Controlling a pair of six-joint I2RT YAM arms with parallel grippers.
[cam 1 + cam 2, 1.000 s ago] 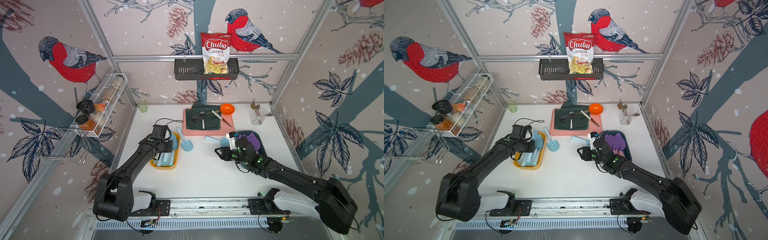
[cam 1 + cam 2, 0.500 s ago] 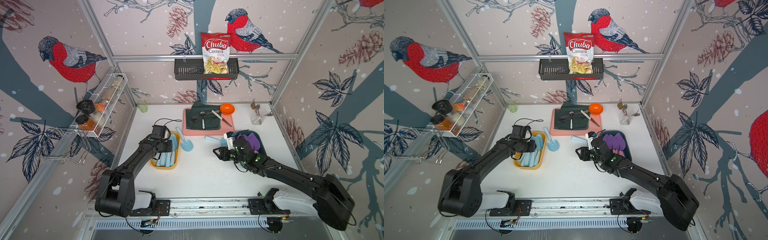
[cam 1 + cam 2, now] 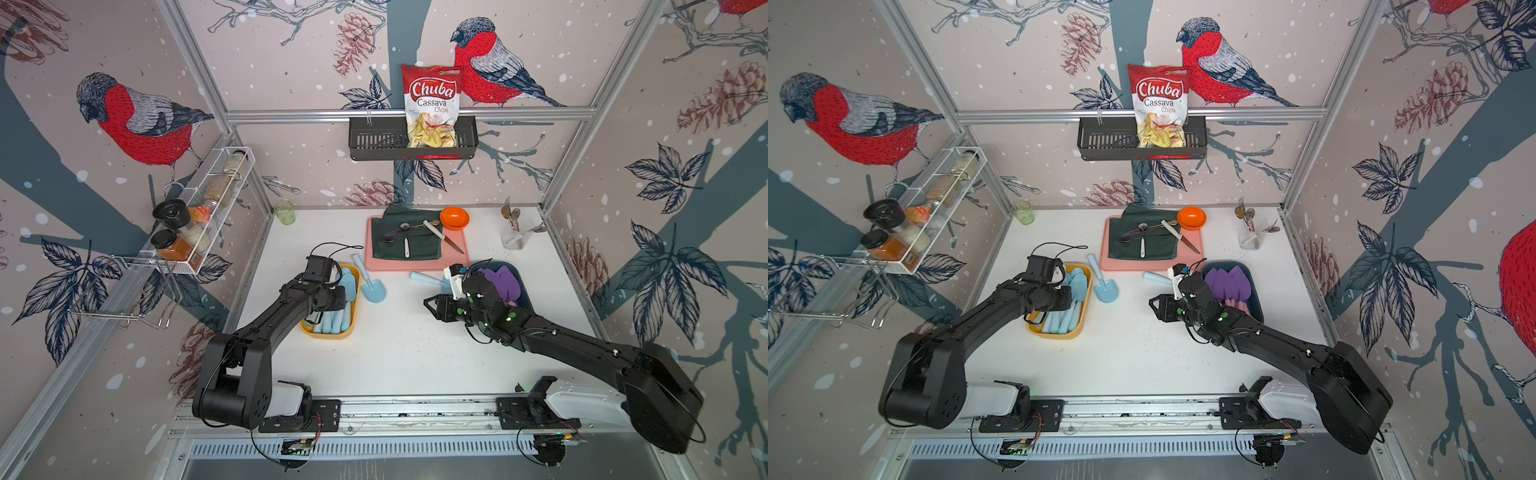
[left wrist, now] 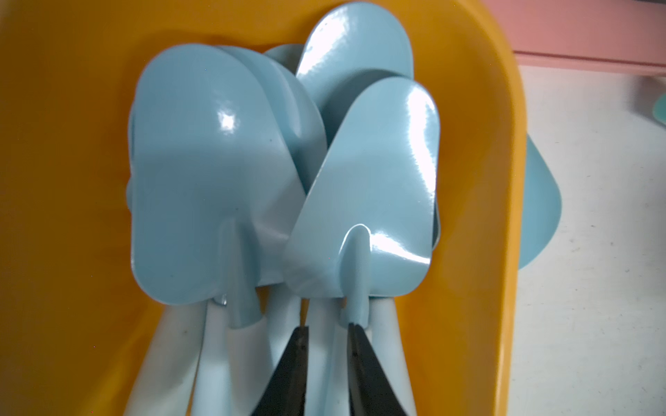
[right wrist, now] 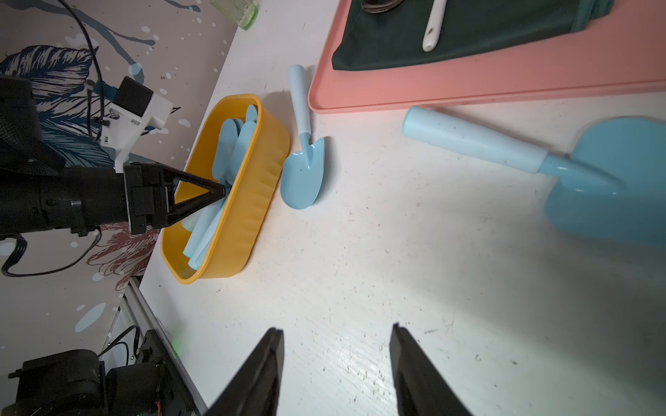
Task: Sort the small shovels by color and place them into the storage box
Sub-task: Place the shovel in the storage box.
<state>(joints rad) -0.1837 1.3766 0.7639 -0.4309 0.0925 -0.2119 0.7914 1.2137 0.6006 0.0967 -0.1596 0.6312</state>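
In both top views, light blue shovels point(image 3: 333, 321) fill the yellow box point(image 3: 328, 336), and purple shovels point(image 3: 1229, 280) lie in the dark blue box point(image 3: 1257, 297). The right pincer point(image 3: 431, 308) hangs between the boxes.

Left wrist: the left pincer point(image 4: 328, 327) stands narrow with a pale handle between its tips; whether it is clamped cannot be told.

Right wrist: the right pincer point(image 5: 337, 338) gapes wide and empty over the worktop point(image 5: 396, 252). One loose blue shovel point(image 5: 302, 173) lies beside the yellow box point(image 5: 248, 201), and the other loose shovel point(image 5: 594, 180) lies beyond the tips.

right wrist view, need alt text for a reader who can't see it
The right gripper, fingers open and empty, hangs over a white table where a near blue shovel and a far blue shovel lie loose. The left gripper dips into a yellow box of more blue shovels, near a pink tray.
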